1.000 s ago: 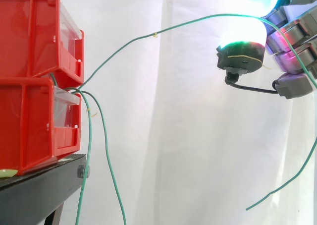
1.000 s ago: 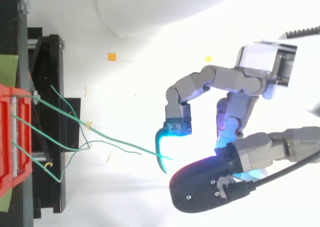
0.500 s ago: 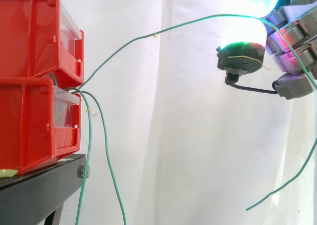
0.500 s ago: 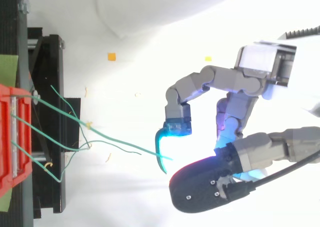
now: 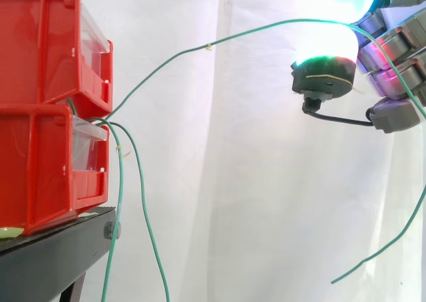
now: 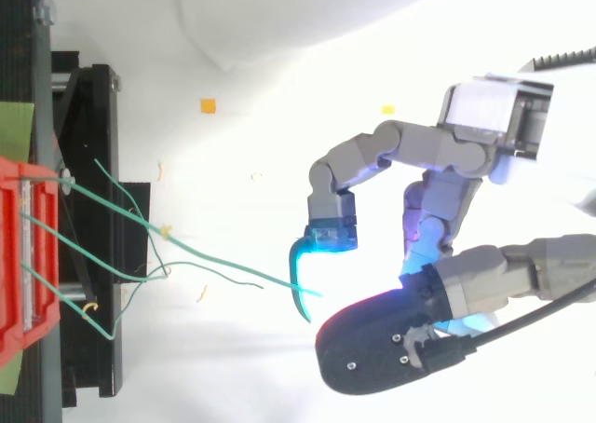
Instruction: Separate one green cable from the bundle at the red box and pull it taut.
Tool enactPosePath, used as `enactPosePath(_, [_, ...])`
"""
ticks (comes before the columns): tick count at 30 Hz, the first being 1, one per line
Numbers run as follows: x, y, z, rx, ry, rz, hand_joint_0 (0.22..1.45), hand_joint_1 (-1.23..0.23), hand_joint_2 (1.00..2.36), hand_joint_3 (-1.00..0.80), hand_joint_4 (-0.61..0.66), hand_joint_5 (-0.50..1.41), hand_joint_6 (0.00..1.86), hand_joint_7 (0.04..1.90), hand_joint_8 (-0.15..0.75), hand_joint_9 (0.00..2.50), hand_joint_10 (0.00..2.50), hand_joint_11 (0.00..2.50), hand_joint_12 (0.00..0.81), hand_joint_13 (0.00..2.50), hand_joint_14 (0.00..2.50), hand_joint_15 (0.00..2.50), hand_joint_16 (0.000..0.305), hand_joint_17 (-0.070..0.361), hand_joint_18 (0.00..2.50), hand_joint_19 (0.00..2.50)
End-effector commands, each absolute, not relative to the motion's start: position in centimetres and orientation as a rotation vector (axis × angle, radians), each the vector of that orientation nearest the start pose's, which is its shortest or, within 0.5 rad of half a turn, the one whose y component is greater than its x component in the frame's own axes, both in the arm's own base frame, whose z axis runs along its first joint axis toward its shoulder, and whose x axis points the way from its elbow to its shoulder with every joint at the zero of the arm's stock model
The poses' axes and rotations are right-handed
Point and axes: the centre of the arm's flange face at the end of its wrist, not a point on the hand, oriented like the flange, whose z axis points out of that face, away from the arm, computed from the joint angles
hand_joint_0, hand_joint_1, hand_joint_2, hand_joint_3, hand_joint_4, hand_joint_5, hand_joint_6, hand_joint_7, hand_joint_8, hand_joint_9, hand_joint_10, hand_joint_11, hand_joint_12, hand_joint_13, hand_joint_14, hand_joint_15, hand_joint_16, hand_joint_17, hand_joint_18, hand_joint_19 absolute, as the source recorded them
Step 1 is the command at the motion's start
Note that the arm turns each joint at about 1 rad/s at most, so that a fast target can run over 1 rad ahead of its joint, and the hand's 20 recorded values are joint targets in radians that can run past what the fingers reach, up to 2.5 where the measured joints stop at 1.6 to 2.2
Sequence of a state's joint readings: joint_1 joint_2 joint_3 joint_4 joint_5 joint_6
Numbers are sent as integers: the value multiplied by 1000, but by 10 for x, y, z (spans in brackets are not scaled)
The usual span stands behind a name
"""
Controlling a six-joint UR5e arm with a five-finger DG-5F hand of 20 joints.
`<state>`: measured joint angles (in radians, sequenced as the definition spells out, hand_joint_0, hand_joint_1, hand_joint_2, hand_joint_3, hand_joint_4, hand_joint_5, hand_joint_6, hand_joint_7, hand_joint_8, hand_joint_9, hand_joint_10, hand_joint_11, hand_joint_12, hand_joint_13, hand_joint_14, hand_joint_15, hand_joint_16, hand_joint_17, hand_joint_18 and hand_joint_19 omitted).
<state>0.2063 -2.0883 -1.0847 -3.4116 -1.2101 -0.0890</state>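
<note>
Side view: grey hand (image 5: 399, 44), upper right, clamps thin green cable (image 5: 208, 47); cable bowed, so pull steadily away from red plastic bins (image 5: 40, 142).

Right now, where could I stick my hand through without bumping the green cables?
Below the raised cable, between the two hanging cables and the hand, there is bare room before the curtain. It is crowded at the red bins, where the cables bunch, and by the hand, which pinches the raised cable.
</note>
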Motion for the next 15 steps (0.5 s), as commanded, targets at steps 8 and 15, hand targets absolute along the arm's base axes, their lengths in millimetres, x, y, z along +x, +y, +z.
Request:
enactPosePath(8, [682, -28, 396, 1349, 1390, 824, 707, -553, 1000, -500, 303, -30, 772, 1131, 134, 1436, 14, 1646, 193, 1306, 0, 1783, 26, 59, 873, 805])
enactPosePath(15, [682, -28, 397, 1348, 1390, 826, 696, -540, 1000, -500, 294, -35, 783, 1106, 124, 1417, 17, 1645, 197, 1296, 8, 1750, 45, 101, 1091, 569])
